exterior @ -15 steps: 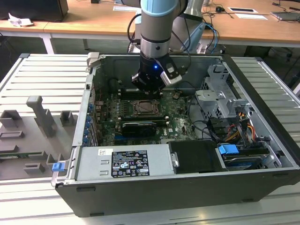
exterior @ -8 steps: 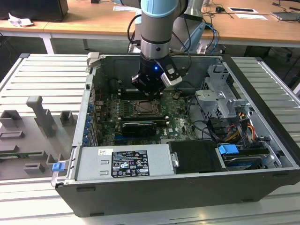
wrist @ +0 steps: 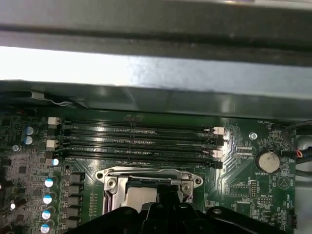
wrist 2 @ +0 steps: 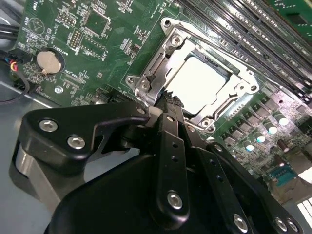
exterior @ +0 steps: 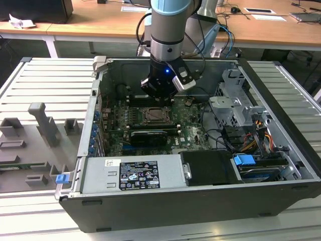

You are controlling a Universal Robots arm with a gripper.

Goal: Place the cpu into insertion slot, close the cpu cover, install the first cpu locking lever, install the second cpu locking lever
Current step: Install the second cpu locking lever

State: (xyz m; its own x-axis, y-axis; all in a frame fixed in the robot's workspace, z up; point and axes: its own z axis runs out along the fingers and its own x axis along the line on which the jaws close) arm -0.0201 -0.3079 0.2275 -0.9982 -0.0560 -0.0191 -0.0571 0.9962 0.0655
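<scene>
My black two-fingered gripper (wrist 2: pixel 168 100) hangs with its fingers pinched together, holding nothing, tips just beside the thin silvery metal cpu cover (wrist 2: pixel 161 63) — folded down around the pale silvery-beige square cpu (wrist 2: pixel 197 83), which sits in the metal-rimmed insertion slot (exterior: pixel 153 115) of the green motherboard (wrist 2: pixel 97 44).

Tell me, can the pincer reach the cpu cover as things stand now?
Probably yes: in the second wrist view the pincer sits at the edge of the cpu cover, with nothing between them.
</scene>
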